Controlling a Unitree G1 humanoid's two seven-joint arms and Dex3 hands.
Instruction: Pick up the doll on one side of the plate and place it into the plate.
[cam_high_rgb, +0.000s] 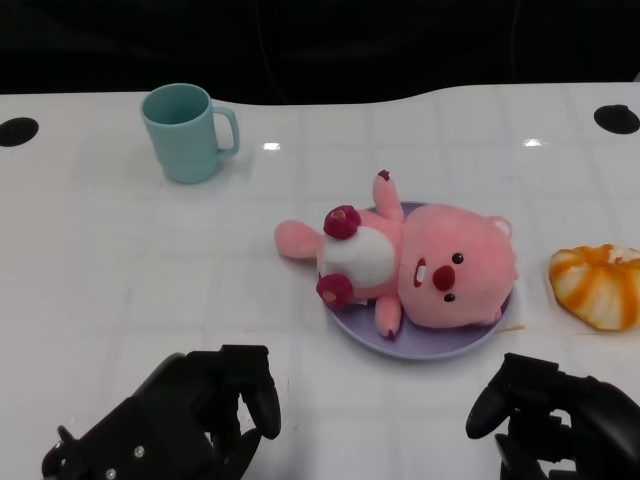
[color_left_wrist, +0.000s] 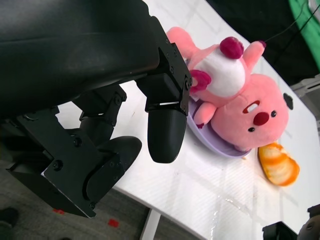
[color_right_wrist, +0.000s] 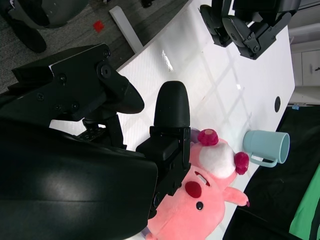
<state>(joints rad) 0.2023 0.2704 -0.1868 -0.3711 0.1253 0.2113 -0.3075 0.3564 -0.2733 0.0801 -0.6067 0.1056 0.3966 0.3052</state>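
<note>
Left hand (cam_high_rgb: 190, 420) at 7 o'clock of the plate (cam_high_rgb: 440, 345) and right hand (cam_high_rgb: 560, 415) at 5 o'clock both held nothing, fingers loosely curled with gaps between them, well apart from the doll (cam_high_rgb: 420, 265), which lay on its back across the plate, tail end overhanging the rim toward 9 o'clock. Placement looked essentially done, so the sound move was to keep both hands low and clear of the doll rather than nudge it off. Both hands were cropped in the head view, wrist views were largely blocked by black shells, and most of the plate was hidden under the doll.
</note>
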